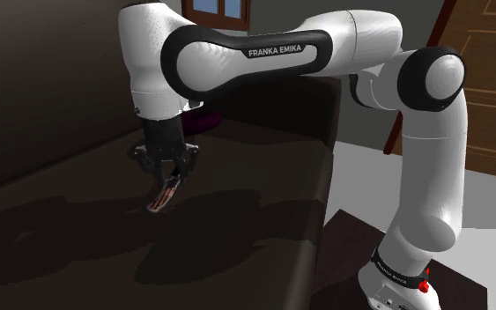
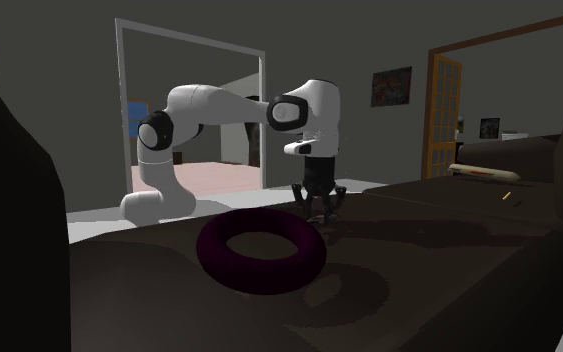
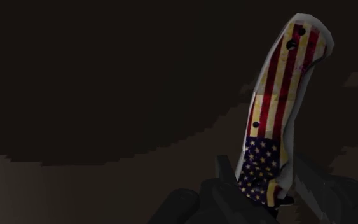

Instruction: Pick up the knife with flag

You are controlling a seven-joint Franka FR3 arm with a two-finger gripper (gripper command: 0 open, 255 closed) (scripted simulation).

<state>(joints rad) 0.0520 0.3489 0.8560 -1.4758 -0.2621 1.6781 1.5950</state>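
Jaws shut on the knife [image 3: 279, 108], clasping it at the starred end of the flag pattern, so the striped part of the handle runs out away from the jaws. Grip sits at one end rather than the middle, so the knife hangs as a long lever below the jaws; my read is it could swing or slip if the arm [image 1: 263, 53] moves fast. In the shoulder view the knife [image 1: 163, 198] slants down from the jaws toward the dark surface [image 1: 78, 238], low end very near it; cannot tell if it touches or clears. Hand points almost straight down, which fits a top grasp on something lying flat. Judged step: grasp made, lift either barely begun or not yet done, so the task looks mostly along but needs height to count as picked up. Next move calls for a straight rise, wrist kept steady. Purple ring [image 2: 259, 250] lies on the same surface, well apart from the knife, nearer the second exterior camera; no obstruction to a vertical lift. Nothing else close to the jaws.
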